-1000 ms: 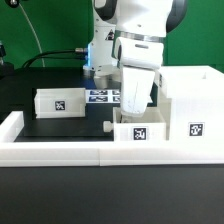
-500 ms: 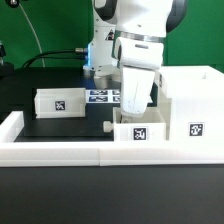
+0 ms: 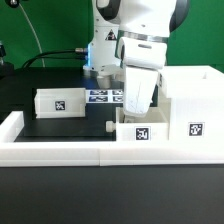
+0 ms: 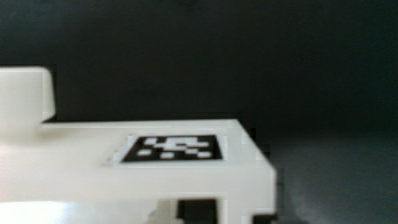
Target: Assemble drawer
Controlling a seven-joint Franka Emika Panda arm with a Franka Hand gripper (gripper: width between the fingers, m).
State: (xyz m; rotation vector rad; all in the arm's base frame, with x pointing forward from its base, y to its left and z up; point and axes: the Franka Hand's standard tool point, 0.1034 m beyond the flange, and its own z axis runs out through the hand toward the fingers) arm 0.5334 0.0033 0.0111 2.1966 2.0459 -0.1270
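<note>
The room is evenly and brightly lit from overhead, and in the exterior view the white plastic reads almost blown out: the top of the large shell (image 3: 190, 100) and the low border blocks (image 3: 60, 152) lose surface detail to glare. The black table (image 3: 60, 128) soaks up light, so shadows on it hardly register. That picture is small and slightly soft, though tag patterns stay legible. The wrist view is blurrier; the tag (image 4: 175, 148) on the tray (image 4: 134, 170) smears at its edges, the near rim glows overexposed, and the background falls to flat darkness.
</note>
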